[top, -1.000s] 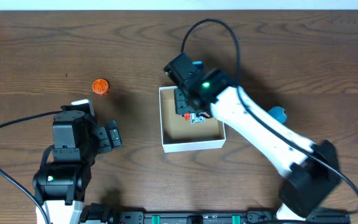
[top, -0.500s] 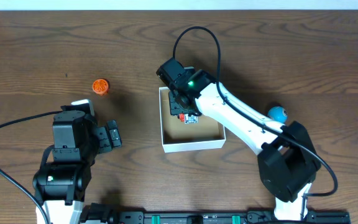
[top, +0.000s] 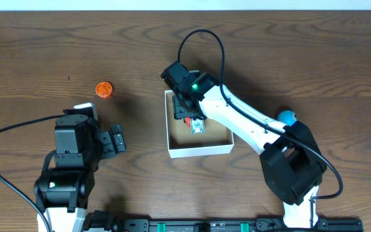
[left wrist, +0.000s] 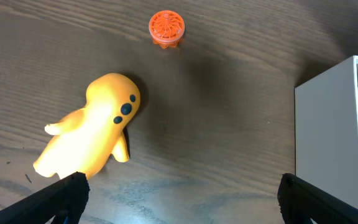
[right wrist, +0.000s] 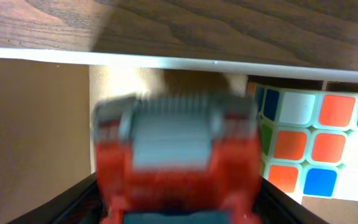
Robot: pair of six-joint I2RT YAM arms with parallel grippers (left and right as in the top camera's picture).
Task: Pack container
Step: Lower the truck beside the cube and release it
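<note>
The container (top: 198,151), a shallow white-walled box with a brown floor, stands at the table's middle. It also shows in the left wrist view (left wrist: 325,134) and the right wrist view (right wrist: 36,130). My right gripper (top: 187,115) is inside its far left corner, fingers spread wide. A red toy (right wrist: 176,162) shows blurred between them (right wrist: 178,205), just above the floor. A colour cube (right wrist: 319,137) lies beside it in the box. My left gripper (top: 116,140) is open and empty, left of the box.
A yellow figure (left wrist: 92,134) lies on the table ahead of my left gripper (left wrist: 179,199), hidden under that arm in the overhead view. An orange ridged piece (top: 104,89) lies farther back, also in the left wrist view (left wrist: 166,28). A blue ball (top: 288,118) lies right of the box.
My right arm has swung left and come down into the container's far left corner with the red toy. The left arm has not moved.
</note>
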